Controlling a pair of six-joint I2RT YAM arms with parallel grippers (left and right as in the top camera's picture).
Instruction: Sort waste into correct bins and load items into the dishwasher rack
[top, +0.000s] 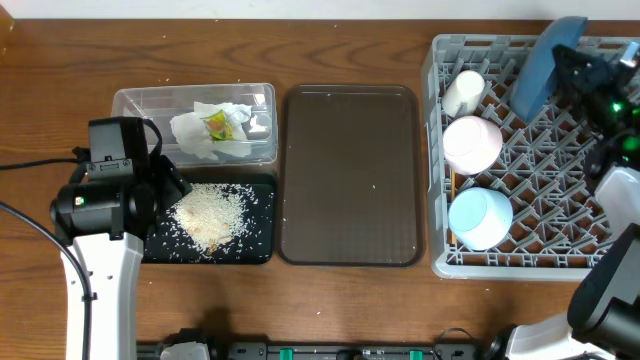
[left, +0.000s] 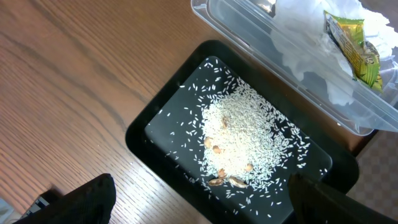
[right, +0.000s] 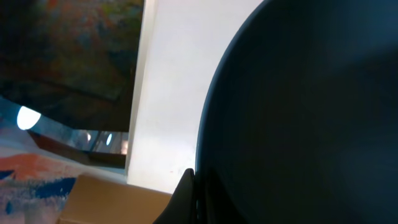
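Dark-blue plate (top: 545, 65) is held tilted on edge over the far right of the grey rack (top: 560, 180) by the right gripper (top: 583, 68), clamped on its rim; white cup (top: 463, 92), pink bowl (top: 472, 143) and light-blue bowl (top: 481, 217) are seated along the rack's left side; the left gripper (left: 205, 200), spread wide and empty, is poised over the rice (left: 242, 134) in the black tray (left: 155, 134); napkin (top: 205, 135) and wrapper (left: 351, 43) are lodged in the clear tub (top: 140, 100).

- In the rack (top: 560, 200) we count one pink bowl (top: 472, 143), one light-blue bowl (top: 481, 217), one cup (top: 463, 92), one plate (top: 540, 65).
- Left of the rack: one tub (top: 130, 100), one black tray (top: 258, 245), one brown tray (top: 350, 175).
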